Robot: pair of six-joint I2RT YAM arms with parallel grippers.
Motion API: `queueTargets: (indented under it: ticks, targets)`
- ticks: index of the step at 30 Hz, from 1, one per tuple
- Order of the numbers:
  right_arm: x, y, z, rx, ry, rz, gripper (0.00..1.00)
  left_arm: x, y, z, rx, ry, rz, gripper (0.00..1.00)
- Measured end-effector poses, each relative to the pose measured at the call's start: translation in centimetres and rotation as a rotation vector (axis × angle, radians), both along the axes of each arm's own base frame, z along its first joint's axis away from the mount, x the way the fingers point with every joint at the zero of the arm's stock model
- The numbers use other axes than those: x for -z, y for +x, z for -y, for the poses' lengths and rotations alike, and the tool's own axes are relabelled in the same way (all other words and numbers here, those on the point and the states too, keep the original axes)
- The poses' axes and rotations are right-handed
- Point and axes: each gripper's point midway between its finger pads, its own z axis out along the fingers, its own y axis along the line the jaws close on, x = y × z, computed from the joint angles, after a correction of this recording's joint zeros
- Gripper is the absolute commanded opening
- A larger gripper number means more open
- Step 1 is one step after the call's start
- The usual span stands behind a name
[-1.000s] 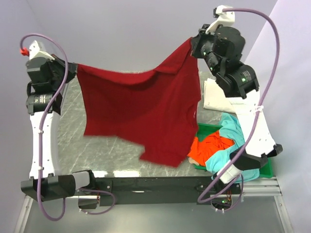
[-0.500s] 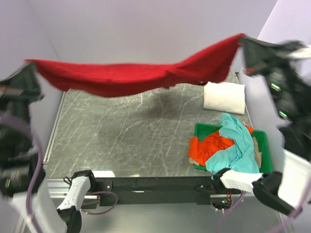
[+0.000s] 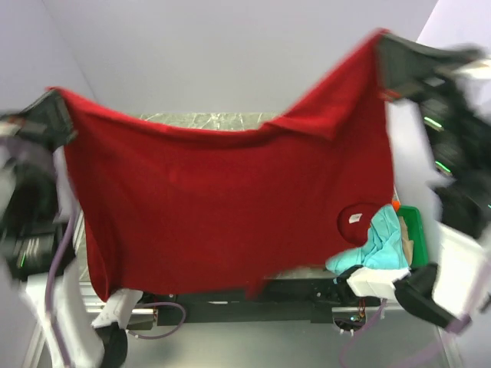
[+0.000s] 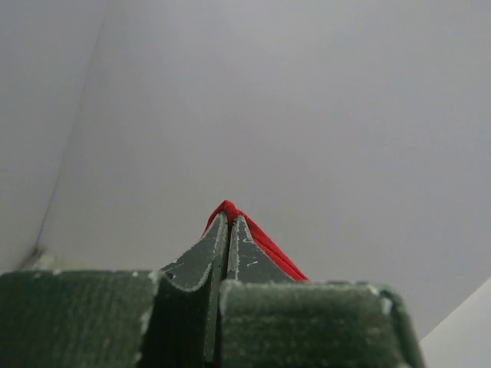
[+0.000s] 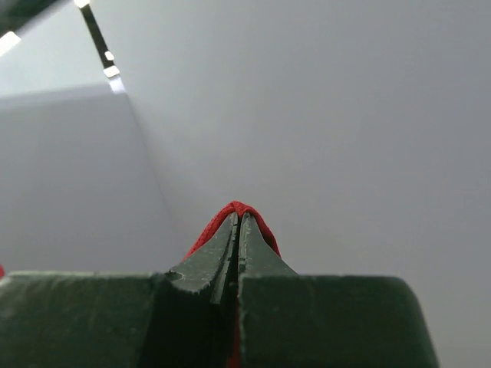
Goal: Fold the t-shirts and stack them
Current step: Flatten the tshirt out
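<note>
T-shirt (image 3: 230, 207), large, dark red cotton, stretched wide in mid-air above grey marble table (image 3: 207, 119). Top corners pinched: left gripper (image 4: 229, 221) clamped on one, right gripper (image 5: 238, 211) clamped on other. Crumpled teal shirt (image 3: 380, 241) heaped in green plastic tray (image 3: 413, 230), near right.

I see the green tray (image 3: 413, 222) at the near right corner and bare marbled worktop (image 3: 207, 119) along the far edge.

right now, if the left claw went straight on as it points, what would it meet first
Beyond the red t-shirt edge it pinches, the left claw faces only the bare grey wall; how far is unclear.
</note>
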Motion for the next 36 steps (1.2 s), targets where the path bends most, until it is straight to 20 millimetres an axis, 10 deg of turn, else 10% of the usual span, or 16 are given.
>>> queueTargets:
  ticks: [5, 8, 9, 10, 15, 19, 22, 27, 32, 36]
  targets:
    - [7.1, 12.6, -6.0, 0.034, -0.119, -0.211, 0.0, 10.6, 13.9, -2.1, 0.02, -0.048, -0.32, 0.01]
    - [13.7, 21.7, -8.4, 0.062, -0.172, -0.364, 0.04, 21.3, 22.5, -3.7, 0.028, -0.085, -0.578, 0.3]
    - [17.5, 25.6, -9.3, 0.067, -0.197, -0.446, 0.55, 25.9, 25.0, -4.1, 0.031, -0.097, -0.686, 0.61]
    - [21.0, 29.1, -10.0, 0.064, -0.211, -0.519, 0.77, 29.4, 26.5, -4.4, 0.037, -0.107, -0.767, 0.71]
    - [40.4, 41.8, -9.9, 0.043, -0.253, -0.87, 0.86, 44.6, 28.3, -4.4, 0.063, -0.195, -1.108, 0.92]
    - [54.2, 40.6, -6.6, 0.063, -0.27, -1.185, 0.87, 44.5, 27.3, -4.0, 0.075, -0.195, -1.107, 0.93]
    - [57.6, 37.2, -5.5, 0.066, -0.269, -1.301, 0.88, 41.7, 27.3, -3.9, 0.077, -0.178, -1.032, 0.93]
    - [52.2, 32.9, -7.8, 0.004, -0.259, -1.22, 0.88, 40.1, 27.2, -3.6, 0.092, -0.164, -0.974, 0.94]
    - [45.8, 28.1, -14.8, -0.115, -0.313, -1.035, 0.88, 42.3, 26.4, -2.9, 0.131, -0.176, -1.035, 0.94]
    - [47.7, 25.4, -20.2, -0.207, -0.384, -1.037, 0.87, 43.4, 25.9, -2.3, 0.159, -0.184, -1.058, 0.94]
